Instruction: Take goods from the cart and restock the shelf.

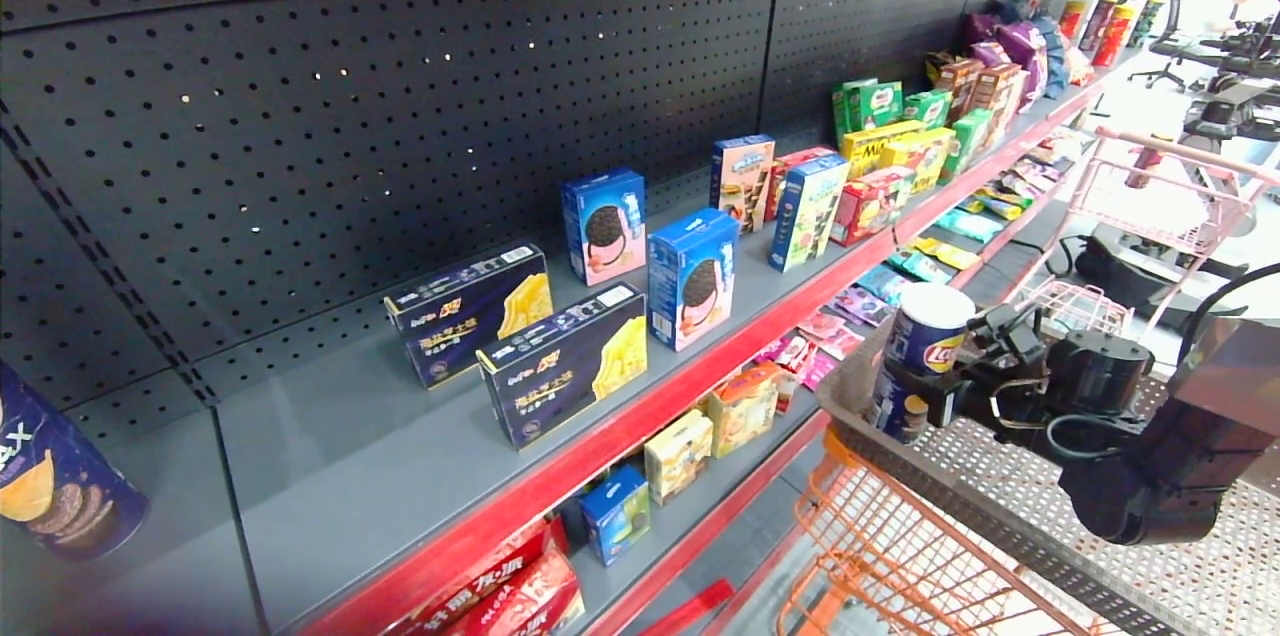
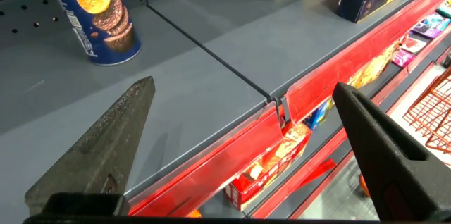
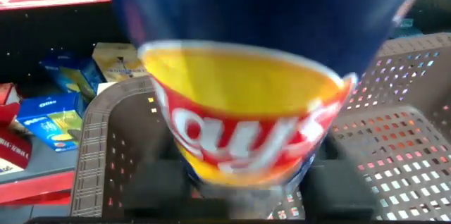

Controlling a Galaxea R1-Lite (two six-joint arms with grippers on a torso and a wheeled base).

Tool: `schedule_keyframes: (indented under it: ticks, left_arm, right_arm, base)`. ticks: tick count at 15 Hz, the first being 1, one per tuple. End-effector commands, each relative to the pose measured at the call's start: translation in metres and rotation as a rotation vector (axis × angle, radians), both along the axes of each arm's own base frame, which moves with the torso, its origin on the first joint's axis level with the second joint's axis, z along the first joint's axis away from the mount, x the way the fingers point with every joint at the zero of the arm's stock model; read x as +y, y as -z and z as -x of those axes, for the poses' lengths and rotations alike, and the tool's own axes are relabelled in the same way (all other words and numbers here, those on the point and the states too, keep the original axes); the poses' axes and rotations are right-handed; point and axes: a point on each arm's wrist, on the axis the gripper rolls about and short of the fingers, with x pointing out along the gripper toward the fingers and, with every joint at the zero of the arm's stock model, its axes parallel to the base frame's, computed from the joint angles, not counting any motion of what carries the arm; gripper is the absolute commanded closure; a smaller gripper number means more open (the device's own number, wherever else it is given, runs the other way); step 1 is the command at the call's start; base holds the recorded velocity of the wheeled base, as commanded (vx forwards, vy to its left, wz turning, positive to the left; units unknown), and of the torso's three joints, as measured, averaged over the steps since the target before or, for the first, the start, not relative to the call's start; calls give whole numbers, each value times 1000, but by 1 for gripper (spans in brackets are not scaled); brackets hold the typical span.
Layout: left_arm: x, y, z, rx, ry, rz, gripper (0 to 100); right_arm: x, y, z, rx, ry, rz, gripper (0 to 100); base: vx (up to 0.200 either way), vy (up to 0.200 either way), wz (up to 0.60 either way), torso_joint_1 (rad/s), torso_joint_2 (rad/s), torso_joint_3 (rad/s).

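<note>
**A:** In front of the shelf (image 1: pixel 350 456), what's in the cart (image 1: pixel 880 536)?

**B:** I see its grey mesh basket (image 1: pixel 1000 506), with the chip can (image 1: pixel 930 331) upright over the corner nearest the shelf. My right gripper (image 1: pixel 925 394) is letting go of it, fingers opening.

**A:** Left?

**B:** My left gripper (image 2: pixel 239 153) hangs spread wide above the shelf's front edge.

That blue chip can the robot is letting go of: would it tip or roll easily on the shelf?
Probably tippy: the chip can is taller than wide, so a nudge near its top might topple it. On its side, its round wall would likely roll along the shelf. It looks stiff: undented in the right end effector.
</note>
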Motion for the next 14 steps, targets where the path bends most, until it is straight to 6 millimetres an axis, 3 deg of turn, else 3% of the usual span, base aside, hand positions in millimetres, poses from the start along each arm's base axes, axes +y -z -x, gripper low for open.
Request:
schedule_keyframes:
  ticks: [1, 4, 8, 11, 14]
  left_arm:
    - [0, 0, 0, 1, -1, 1, 0]
    - [0, 0, 0, 1, -1, 1, 0]
    - [0, 0, 0, 1, -1, 1, 0]
    - [0, 0, 0, 1, -1, 1, 0]
    - [0, 0, 0, 1, -1, 1, 0]
  right_arm:
    - [0, -13, 3, -31, -1, 0, 100]
    - [2, -62, 21, -60, 7, -10, 100]
    - [13, -100, 74, 7, 87, -79, 100]
    - [29, -117, 99, -14, 178, -144, 100]
    - [32, -114, 128, 4, 230, -142, 100]
  base:
    - [0, 0, 0, 0, 0, 0]
    - [0, 0, 0, 0, 0, 0]
    - [0, 0, 0, 0, 0, 0]
    - [0, 0, 0, 0, 0, 0]
    - [0, 0, 0, 0, 0, 0]
